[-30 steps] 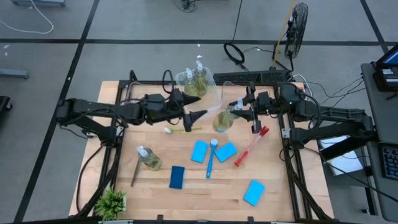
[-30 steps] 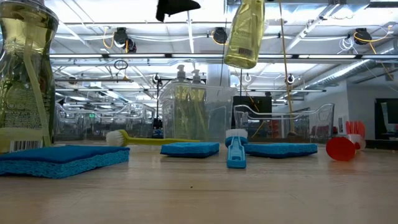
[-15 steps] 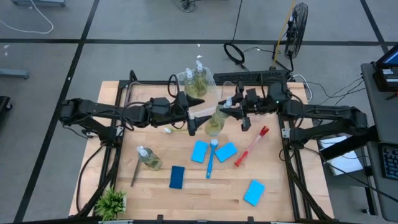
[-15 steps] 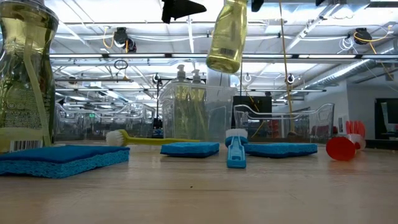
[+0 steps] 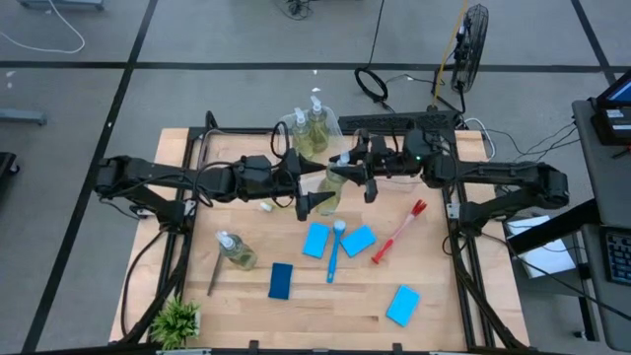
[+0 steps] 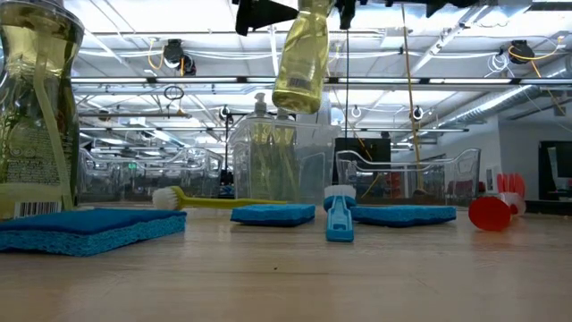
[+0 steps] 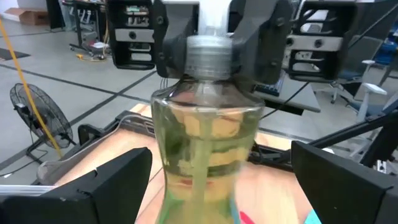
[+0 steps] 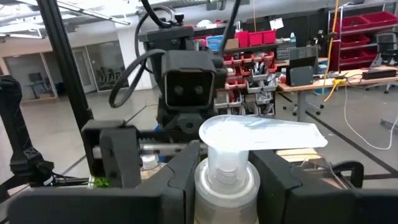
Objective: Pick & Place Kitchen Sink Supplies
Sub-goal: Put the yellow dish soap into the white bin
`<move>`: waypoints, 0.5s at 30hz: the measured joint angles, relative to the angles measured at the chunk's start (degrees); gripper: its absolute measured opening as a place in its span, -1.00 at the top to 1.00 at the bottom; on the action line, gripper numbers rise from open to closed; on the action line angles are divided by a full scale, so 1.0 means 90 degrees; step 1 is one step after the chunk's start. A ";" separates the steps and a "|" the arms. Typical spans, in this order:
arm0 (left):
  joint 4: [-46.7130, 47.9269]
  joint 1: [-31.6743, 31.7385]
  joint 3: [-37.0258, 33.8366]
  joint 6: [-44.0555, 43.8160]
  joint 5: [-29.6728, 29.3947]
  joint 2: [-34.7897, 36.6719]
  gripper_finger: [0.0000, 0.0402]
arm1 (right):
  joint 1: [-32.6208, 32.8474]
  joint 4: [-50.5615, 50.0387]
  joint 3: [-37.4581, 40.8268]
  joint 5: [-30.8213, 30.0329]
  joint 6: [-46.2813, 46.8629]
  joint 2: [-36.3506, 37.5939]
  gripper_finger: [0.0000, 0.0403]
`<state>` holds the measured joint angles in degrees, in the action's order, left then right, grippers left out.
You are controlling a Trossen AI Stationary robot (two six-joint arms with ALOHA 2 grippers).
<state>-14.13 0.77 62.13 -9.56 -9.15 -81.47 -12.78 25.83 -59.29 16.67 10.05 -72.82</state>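
Note:
A clear bottle of yellow-green liquid with a white pump top hangs high over the table's middle, and my right gripper is shut on it. My left gripper is open. Its two fingers stand on either side of the bottle's body without touching it. In the low view the bottle hangs tilted above the clear bin. A second bottle stands upright on the table's near left part. My right gripper pinches the bottle's neck between its two fingers, just under the pump top. The fingers come about level from the table's right. The bottle hangs below them, tilted, clear of the table.
A clear bin at the far edge holds two more bottles. On the table lie blue sponges, a blue brush, a red brush, a dark brush and a yellow-green brush. A potted plant stands near left.
My right gripper has carried the bottle toward the table's left and a little down, to my left gripper. The bottle has stayed clear of the table, has tipped more, and now hangs between my left gripper's open fingers.

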 joint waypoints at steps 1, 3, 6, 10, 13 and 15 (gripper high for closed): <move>0.0005 0.0037 0.0000 0.0000 0.0029 0.0000 -0.91 | 0.0003 0.0002 -0.0076 0.0007 0.0002 -0.0074 0.52; 0.0048 0.0102 0.0000 -0.0011 0.0103 0.0000 -0.91 | 0.0010 -0.0022 -0.0253 0.0007 0.0000 -0.0232 0.52; 0.0225 0.0181 0.0000 -0.0085 0.0210 0.0000 -0.91 | 0.0010 -0.0130 -0.0466 0.0123 -0.0008 -0.0402 0.52; 0.0317 0.0279 0.0000 -0.0153 0.0463 0.0000 -0.91 | 0.0012 -0.0144 -0.0607 0.0225 0.0007 -0.0574 0.52; 0.0214 0.0344 0.0000 -0.0176 0.0524 0.0000 -0.91 | 0.0015 -0.0109 -0.0654 0.0271 0.0122 -0.0668 0.52; 0.0203 0.0394 0.0000 -0.0250 0.0560 0.0002 -0.89 | 0.0015 -0.0047 -0.0655 0.0315 0.0219 -0.0692 0.52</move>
<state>-12.30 4.32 62.13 -11.81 -4.11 -81.45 -12.64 25.41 -65.19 19.51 12.01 -79.05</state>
